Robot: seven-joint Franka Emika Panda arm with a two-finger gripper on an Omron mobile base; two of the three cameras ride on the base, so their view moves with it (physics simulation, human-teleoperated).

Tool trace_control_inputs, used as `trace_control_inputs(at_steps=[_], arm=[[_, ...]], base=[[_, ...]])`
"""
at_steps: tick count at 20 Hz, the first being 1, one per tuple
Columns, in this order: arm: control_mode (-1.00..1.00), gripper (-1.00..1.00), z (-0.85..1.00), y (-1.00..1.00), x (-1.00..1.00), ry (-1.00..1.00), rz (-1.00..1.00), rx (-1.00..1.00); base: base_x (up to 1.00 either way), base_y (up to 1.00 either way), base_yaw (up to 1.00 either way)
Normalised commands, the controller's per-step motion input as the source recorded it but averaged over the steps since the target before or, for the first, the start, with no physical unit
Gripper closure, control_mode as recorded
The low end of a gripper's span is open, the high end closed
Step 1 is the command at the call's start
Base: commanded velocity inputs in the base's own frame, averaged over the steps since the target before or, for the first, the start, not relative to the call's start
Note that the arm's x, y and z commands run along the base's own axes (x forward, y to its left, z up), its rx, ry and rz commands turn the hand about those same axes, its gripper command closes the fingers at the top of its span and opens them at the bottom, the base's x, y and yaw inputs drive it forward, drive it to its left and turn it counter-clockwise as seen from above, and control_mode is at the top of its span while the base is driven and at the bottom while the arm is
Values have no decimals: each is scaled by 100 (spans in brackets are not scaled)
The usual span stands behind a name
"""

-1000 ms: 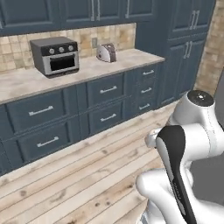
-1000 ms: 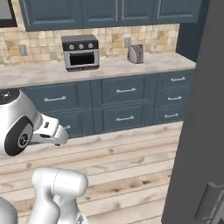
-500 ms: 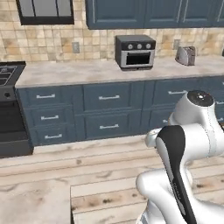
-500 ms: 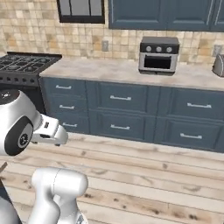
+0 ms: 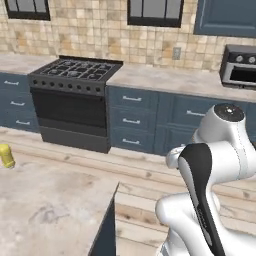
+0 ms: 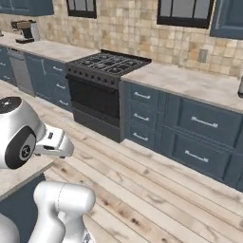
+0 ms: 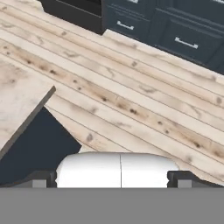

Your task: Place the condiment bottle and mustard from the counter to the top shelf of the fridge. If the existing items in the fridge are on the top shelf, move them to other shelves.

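One yellow squeeze bottle, the mustard (image 5: 6,155), at the far left edge of the left base view, squat and all yellow, upright on the near counter (image 5: 50,205), cut by the frame edge. Counter corner at lower centre, dark side panel dropping below it; broad bare wooden floor (image 5: 150,175) between that corner and the black stove (image 5: 75,102) at upper left. White arm (image 5: 215,165) filling the lower right. Half a second ago the stove sat at the far left edge and a toaster oven at centre top; whole picture shifted since, so camera moved with the base.

Right base view: stove (image 6: 102,88) at upper centre, blue-grey drawers (image 6: 199,128) to its right, coffee maker (image 6: 27,30) at upper left. Wide strip of open floor through the middle; counter edge (image 6: 19,178) at lower left behind the arm.

Hand view: counter corner (image 7: 22,100) at left, sharp edge over dark panel, open floor across the rest. Gripper (image 7: 112,177) at the bottom, fingertips (image 7: 41,178) spread to full width, holding nothing.
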Motion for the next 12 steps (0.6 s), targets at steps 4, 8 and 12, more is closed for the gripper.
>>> trace_control_inputs(at_steps=[4, 8, 12], arm=[[100, -100, 0, 0, 0, 0, 0, 0], [100, -100, 0, 0, 0, 0, 0, 0], [100, -100, 0, 0, 0, 0, 0, 0]], base=[[0, -19, 72], [0, -26, 72], [3, -55, 61]])
